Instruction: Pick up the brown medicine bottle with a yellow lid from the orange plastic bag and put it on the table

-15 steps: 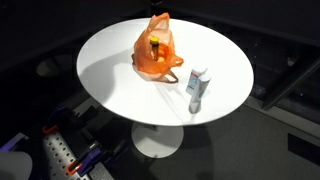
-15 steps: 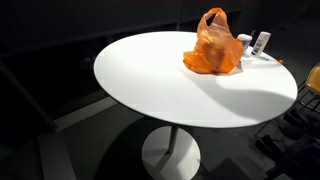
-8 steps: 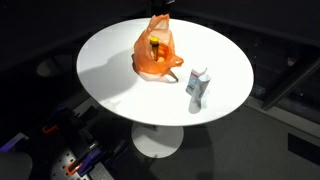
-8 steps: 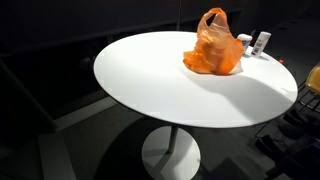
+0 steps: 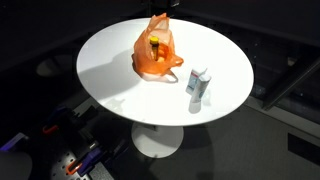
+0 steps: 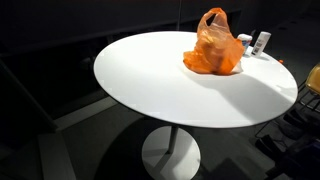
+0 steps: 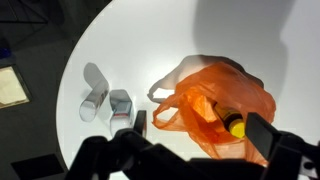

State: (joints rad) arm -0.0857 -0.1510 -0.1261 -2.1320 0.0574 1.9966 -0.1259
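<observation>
- Wrist view: my gripper [image 7: 190,140] hangs above the orange plastic bag [image 7: 215,85], jaws spread wide, nothing between them. The brown medicine bottle [image 7: 208,108] lies slanted inside the bag, its yellow lid [image 7: 237,128] pointing towards my right-hand finger. Beside the bag, apart from it, are a white box [image 7: 120,105] and a small white container [image 7: 93,100].
- Exterior view, bag seen from its open side: the bag [image 5: 157,55] is on the table [image 5: 110,85] towards the far rim, with the yellow lid [image 5: 156,43] showing in the bag's open mouth. The white box [image 5: 197,88] stands near the rim, well apart from the bag. Compared with a second ago, bag and box have not shifted; I judge the pick has not yet begun.
- Exterior view, bag seen from its closed side: the bag [image 6: 212,45] hides the bottle here. The box [image 6: 262,42] and the container [image 6: 245,42] crowd the rim behind it. The broad bare top [image 6: 170,90] on the near side is the roomiest place for setting the bottle down.
- Next move, in my judgement: descend through the bag's mouth, keeping clear of the loose handles.
</observation>
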